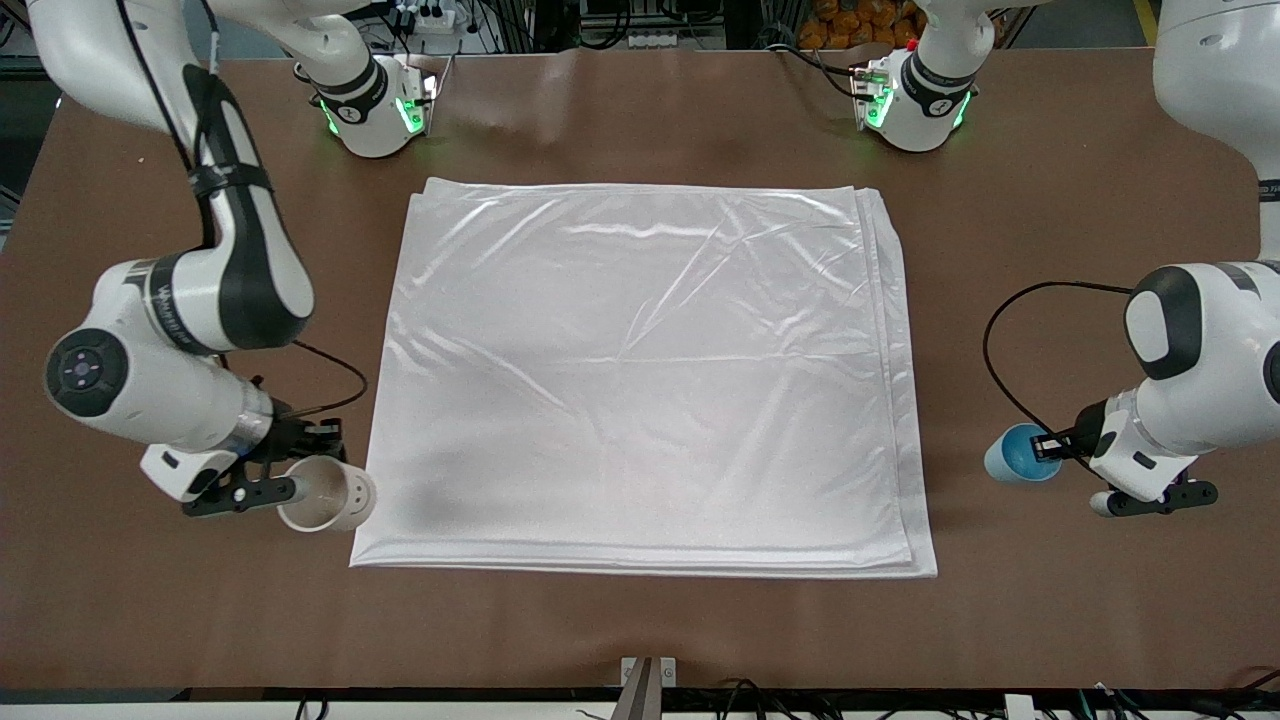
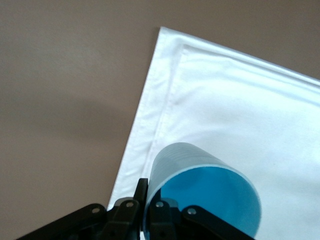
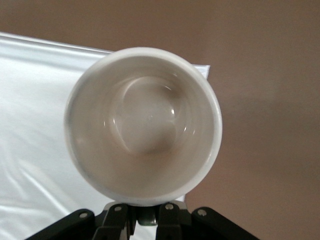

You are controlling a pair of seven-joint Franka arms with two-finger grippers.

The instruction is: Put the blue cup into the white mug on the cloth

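- Mug (image 1: 328,494): cream-white, dotted side, off the cloth (image 1: 640,380) at the cloth's near corner toward the right arm's end; tilted, mouth turned up toward the front camera; beige inside bare in the right wrist view (image 3: 142,125)
- Right gripper (image 1: 262,464): closed on the mug's handle, both fingers outside the wall; holds the mug just beside the cloth's edge
- Cup (image 1: 1020,453): light blue, off the cloth toward the left arm's end, a little apart from the cloth's edge; tipped on its side, mouth facing the wrist camera (image 2: 205,200)
- Left gripper (image 1: 1050,447): clamped on the cup's rim, wall pinched between the fingers (image 2: 159,212)
- Cloth: white, shiny, folded in layers, lightly creased, nothing on it; its corner shows in the left wrist view (image 2: 240,100)
- Step in hand, as judged: mug to be carried onto the cloth and stood upright, mouth up
- Advice: level the mug before release, set it down flat on a smooth part of the cloth, well in from the edge, so the slick fabric does not let it slide or tip
- Advice: keep the cup clear until the mug stands free, then bring it base-first over the mug's mouth
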